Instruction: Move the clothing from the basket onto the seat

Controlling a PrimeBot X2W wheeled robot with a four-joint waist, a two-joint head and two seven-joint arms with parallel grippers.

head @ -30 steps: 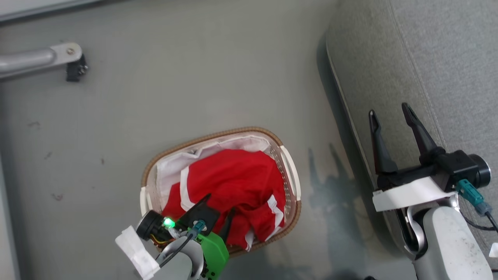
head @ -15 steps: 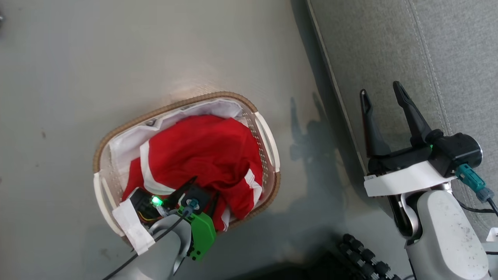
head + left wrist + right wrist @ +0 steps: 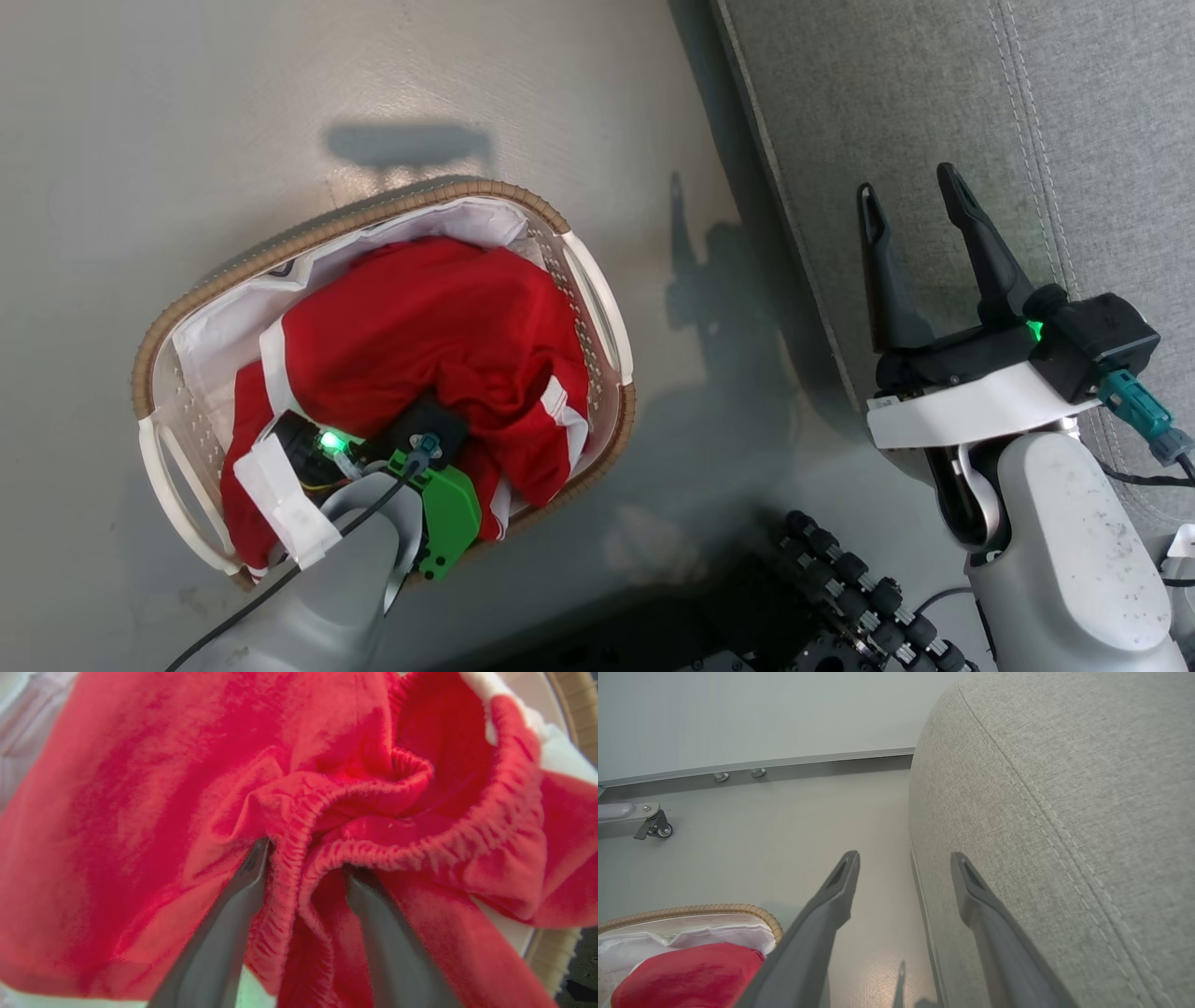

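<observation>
The clothing (image 3: 420,317) lies heaped in the basket (image 3: 602,308) left of the seat (image 3: 934,112), where the left claw (image 3: 306,858) has just sunk in, open astride the shorts' waistband (image 3: 373,851), poised to grip; right claw (image 3: 907,182) open.

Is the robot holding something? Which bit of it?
The left gripper straddles the red shorts' ribbed waistband in the basket, but a firm grip cannot be told. The open right gripper holds nothing.
</observation>
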